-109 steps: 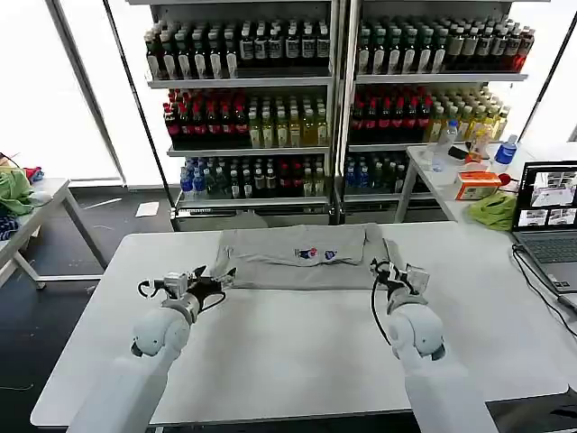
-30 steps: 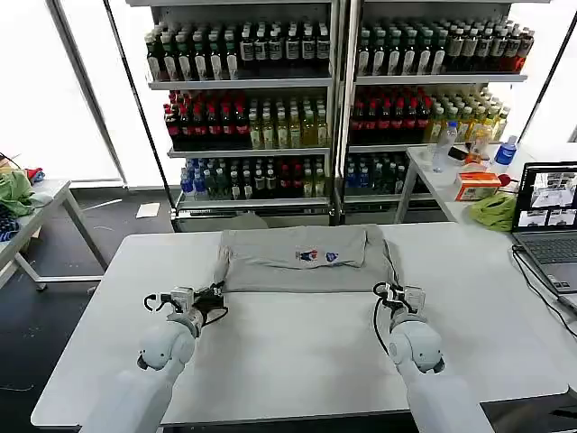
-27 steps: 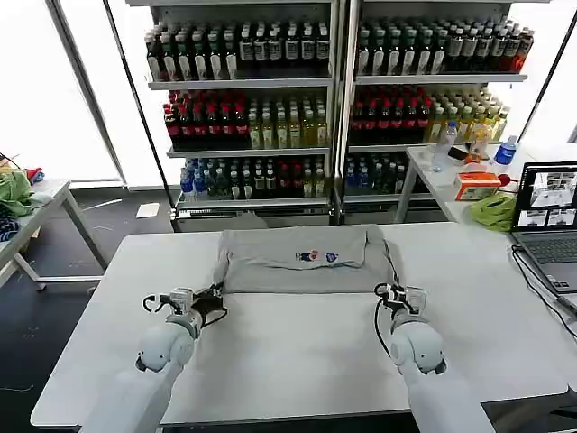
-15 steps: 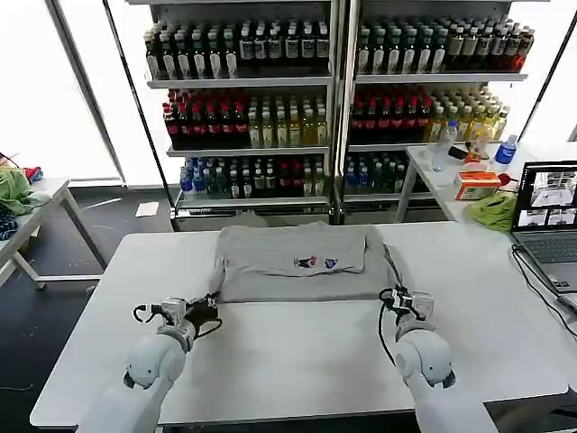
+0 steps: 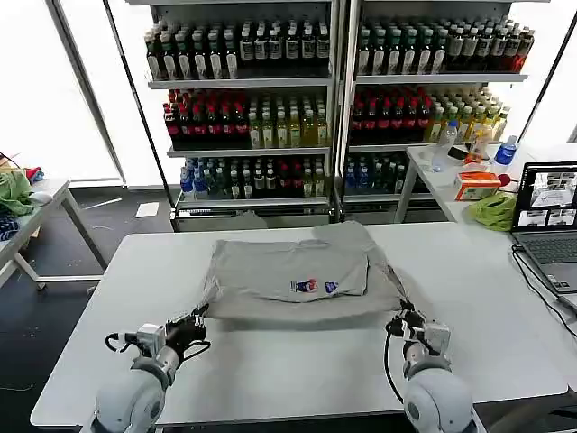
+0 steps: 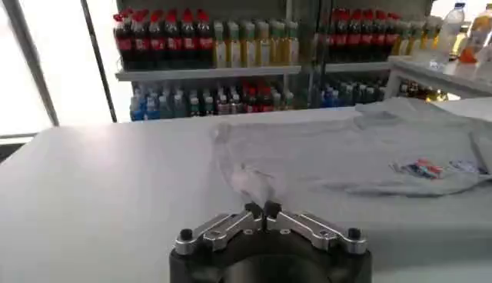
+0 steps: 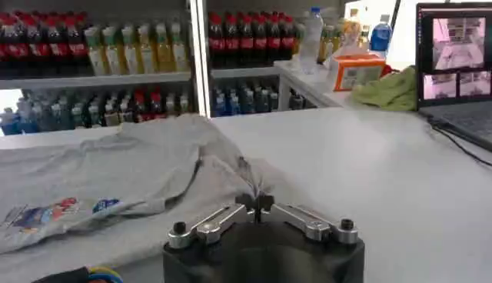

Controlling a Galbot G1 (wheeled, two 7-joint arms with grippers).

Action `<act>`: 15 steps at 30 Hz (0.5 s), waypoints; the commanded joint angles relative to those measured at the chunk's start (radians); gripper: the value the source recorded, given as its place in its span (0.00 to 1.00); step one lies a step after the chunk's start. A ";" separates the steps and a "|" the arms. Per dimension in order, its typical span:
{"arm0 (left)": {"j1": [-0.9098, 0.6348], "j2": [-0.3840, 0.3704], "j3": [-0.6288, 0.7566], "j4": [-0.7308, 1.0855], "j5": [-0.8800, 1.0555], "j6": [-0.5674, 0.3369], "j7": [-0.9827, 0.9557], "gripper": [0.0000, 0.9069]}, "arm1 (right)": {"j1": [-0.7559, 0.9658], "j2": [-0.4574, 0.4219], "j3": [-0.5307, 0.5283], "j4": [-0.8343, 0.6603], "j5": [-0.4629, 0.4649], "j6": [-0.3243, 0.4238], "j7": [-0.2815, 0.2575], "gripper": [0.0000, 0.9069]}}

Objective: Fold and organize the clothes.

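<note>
Both grippers, left gripper [image 5: 191, 322] and right gripper [image 5: 403, 318], pinch the near hem corners of the grey short-sleeved cotton T-shirt [image 5: 297, 275], which stretches away from them across the white table [image 5: 297, 361], apparently to drag it flat.

T-shirt [image 5: 293, 280] is lying on the table [image 5: 288, 361], mid-width. Left gripper [image 5: 194, 320] is sitting at the shirt's near left corner, pinching the hem there; right gripper [image 5: 403, 316] is sitting at the near right corner, clamped on the hem. Chest print [image 5: 315, 286] is lying ahead of and between the two grippers. Laptop [image 5: 546, 221] is sitting to the right of the right gripper, farther back. Bottle shelves [image 5: 334, 99] are standing beyond the table, ahead of both grippers.
</note>
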 commanded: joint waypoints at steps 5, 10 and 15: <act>0.300 -0.025 -0.115 -0.223 0.028 -0.020 0.007 0.00 | -0.237 0.001 0.004 0.142 -0.040 0.001 0.011 0.00; 0.310 -0.032 -0.121 -0.208 0.043 -0.027 0.006 0.00 | -0.245 -0.002 -0.002 0.133 -0.073 0.001 0.010 0.00; 0.317 -0.037 -0.128 -0.201 0.046 -0.026 -0.001 0.93 | -0.250 -0.021 0.000 0.120 -0.082 0.000 0.014 1.00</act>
